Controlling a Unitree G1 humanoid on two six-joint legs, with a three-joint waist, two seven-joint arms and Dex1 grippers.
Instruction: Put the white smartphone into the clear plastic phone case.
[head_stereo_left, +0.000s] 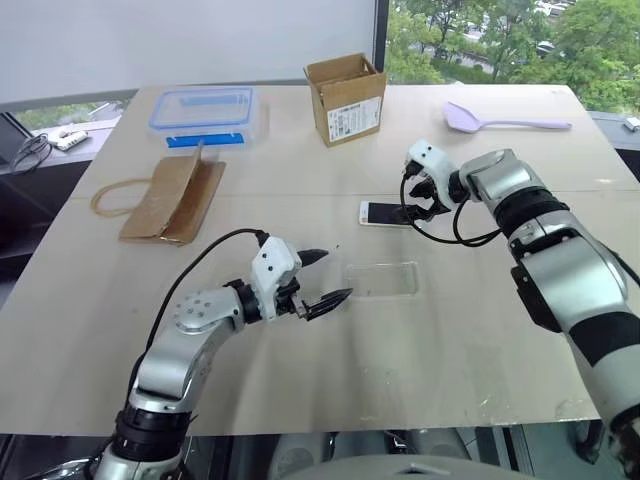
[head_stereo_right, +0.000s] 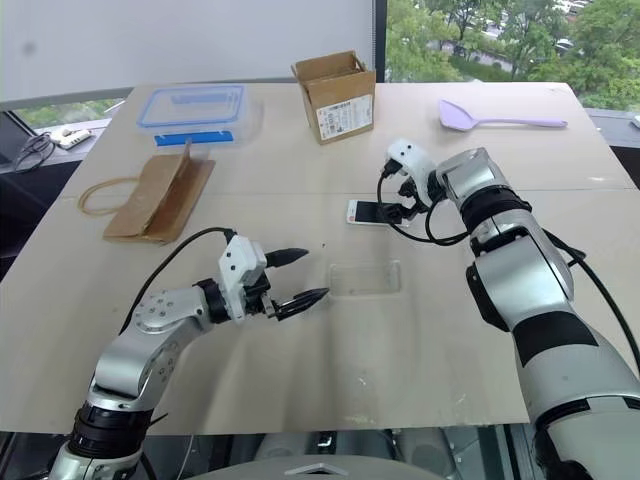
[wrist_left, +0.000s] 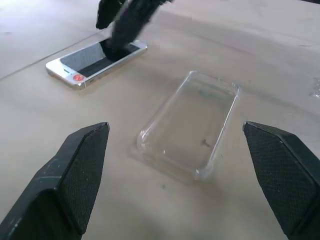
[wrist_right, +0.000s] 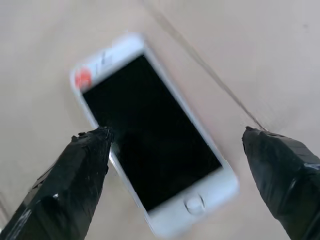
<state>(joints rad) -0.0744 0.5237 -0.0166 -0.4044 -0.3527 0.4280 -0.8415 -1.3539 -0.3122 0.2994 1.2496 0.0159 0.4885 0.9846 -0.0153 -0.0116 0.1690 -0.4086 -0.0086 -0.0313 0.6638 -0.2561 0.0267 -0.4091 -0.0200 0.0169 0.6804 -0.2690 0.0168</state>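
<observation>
The white smartphone (head_stereo_left: 378, 213) lies flat, screen up, in the middle of the table. My right gripper (head_stereo_left: 418, 212) hovers open right over its right end, with the phone (wrist_right: 150, 145) lying between the two spread fingers in the right wrist view. The clear plastic phone case (head_stereo_left: 381, 279) lies hollow side up a little nearer to me than the phone. My left gripper (head_stereo_left: 330, 277) stands open just left of the case, pointing at it and holding nothing. In the left wrist view the case (wrist_left: 190, 130) sits ahead of the fingers, with the phone (wrist_left: 95, 61) beyond it.
At the back stand an open cardboard box (head_stereo_left: 346, 98) and a clear food box with a blue-rimmed lid (head_stereo_left: 205, 115). A brown paper bag (head_stereo_left: 172, 198) lies at the left. A lilac spatula (head_stereo_left: 500, 120) rests at the back right.
</observation>
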